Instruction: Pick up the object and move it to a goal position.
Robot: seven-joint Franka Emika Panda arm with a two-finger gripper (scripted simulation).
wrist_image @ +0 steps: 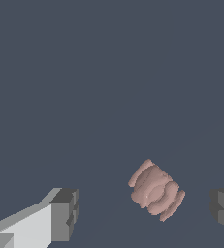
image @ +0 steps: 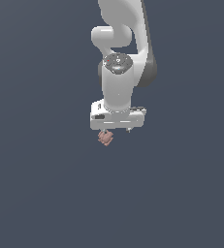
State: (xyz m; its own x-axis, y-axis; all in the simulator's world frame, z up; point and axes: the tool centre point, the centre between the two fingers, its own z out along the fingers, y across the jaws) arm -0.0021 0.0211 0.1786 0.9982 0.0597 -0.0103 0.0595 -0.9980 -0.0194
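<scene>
Single white Panda arm with its white claw (image: 116,130) pointed straight down over a plain dark grey-blue worktop (image: 40,193). The small lumpy, ridged pinkish-brown object (image: 105,137) lies just below the claw body, toward the exterior view's left of its centre line. In the wrist view the two dark grey finger pads (wrist_image: 65,213) stand spread wide, with the pinkish-brown object (wrist_image: 156,190) in the gap between them, touching neither and clearly nearer one pad than the other; the claw (wrist_image: 145,209) holds nothing. The step in hand appears to be the approach and descent before the grasp. To do it well, the claw should probably be shifted sideways first so that the object sits midway between the pads; otherwise the nearer pad is likely to push the piece along the surface before the farther one arrives. The ridged, irregular outline suggests poor contact faces, so closing across its broader flanks, low enough that the pads cover most of its height, seems the safer choice. No goal marker is visible in either view.
</scene>
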